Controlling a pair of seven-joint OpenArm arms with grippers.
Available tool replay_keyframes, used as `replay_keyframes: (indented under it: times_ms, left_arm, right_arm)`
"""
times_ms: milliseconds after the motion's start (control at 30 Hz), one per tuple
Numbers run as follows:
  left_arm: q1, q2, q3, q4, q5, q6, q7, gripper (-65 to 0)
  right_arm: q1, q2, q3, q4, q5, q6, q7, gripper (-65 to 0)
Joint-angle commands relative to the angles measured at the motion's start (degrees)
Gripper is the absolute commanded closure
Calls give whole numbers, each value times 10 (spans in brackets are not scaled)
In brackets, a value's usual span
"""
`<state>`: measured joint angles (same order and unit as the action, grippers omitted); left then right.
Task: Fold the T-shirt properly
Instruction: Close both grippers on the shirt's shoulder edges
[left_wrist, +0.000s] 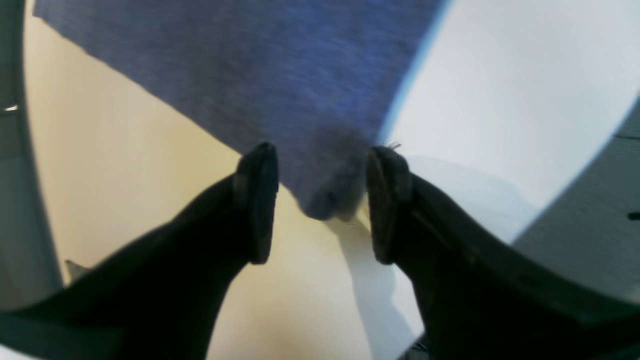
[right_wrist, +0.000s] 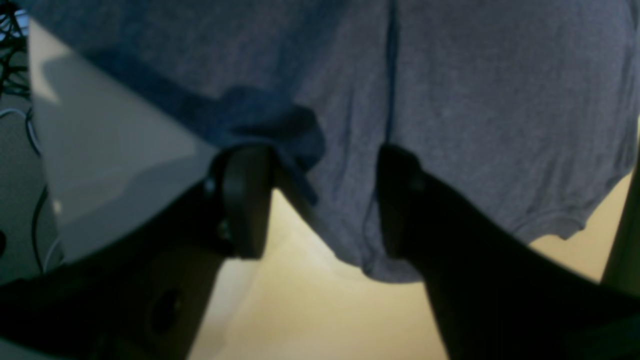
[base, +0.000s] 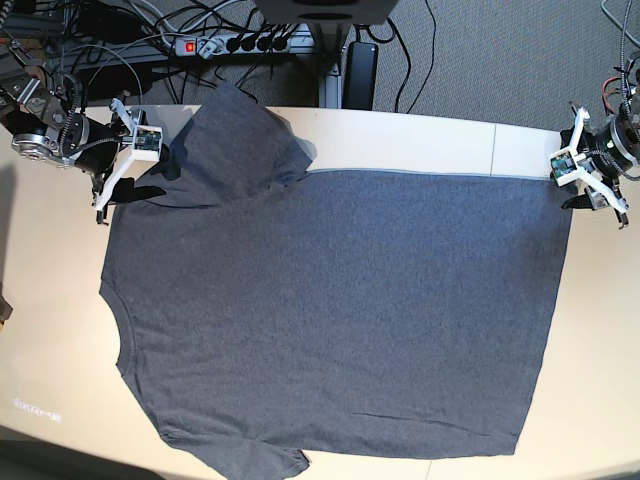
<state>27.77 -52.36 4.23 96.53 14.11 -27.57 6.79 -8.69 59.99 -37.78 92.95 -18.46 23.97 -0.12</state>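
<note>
Broadly, the tabletop (base: 420, 135) is a pale, smooth cream sheet with a curved edge, and over half of it is covered by the T-shirt (base: 340, 310), a big dark heather-grey cotton piece lying flat, plain side up, its hem toward the base view's right and its collar end toward the left. The knit looks soft and matte with a fine fleck. One sleeve (base: 225, 140) at the far left is spread outward, away from the body, raising a small rumpled ridge; the near sleeve (base: 250, 455) lies flat at the front edge.

This reads as the spreading stage ending, or the first fold about to begin: the body is smooth, but no lengthwise fold is laid.

The right gripper (right_wrist: 320, 200) sits at the outspread sleeve and shoulder, its black, rounded fingers (right_wrist: 247, 200) parted, with a lobe of cloth hanging between them; none is pinched, as far as can be seen. The left gripper (left_wrist: 320, 200) is at the far hem corner, fingers (left_wrist: 257, 200) likewise spread, with the blunt corner tip lying between the pads and touching neither.

The next move probably calls for both grippers to clamp down on those far-edge points together, then lift and carry that edge toward the near side evenly, so the limp cotton does not drag or bunch.
</note>
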Motion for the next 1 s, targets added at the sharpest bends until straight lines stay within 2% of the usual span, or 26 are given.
replay_keyframes:
  times_ms: [0, 500, 700, 833, 967]
  left_arm:
    - [-3, -12, -5, 3, -2, -7, -8, -318]
    - [-1, -11, 0, -23, -19, -16, -10, -318]
    - [-2, -8, 21, -48, -9, -16, -41, -318]
    - [-2, -8, 33, -49, 8, 7, -42, -318]
    - [-3, -9, 40, -49, 12, 12, -42, -318]
  right_arm:
    - [-12, -1, -17, -8, -10, 9, -29, -347]
    - [-12, -2, -17, -8, -11, 9, -29, -347]
    - [-12, -2, -17, -4, -11, 9, -29, -347]
    - [-13, -2, -17, 8, -11, 9, -29, -347]
    - [-13, -2, -17, 17, -11, 9, -29, -347]
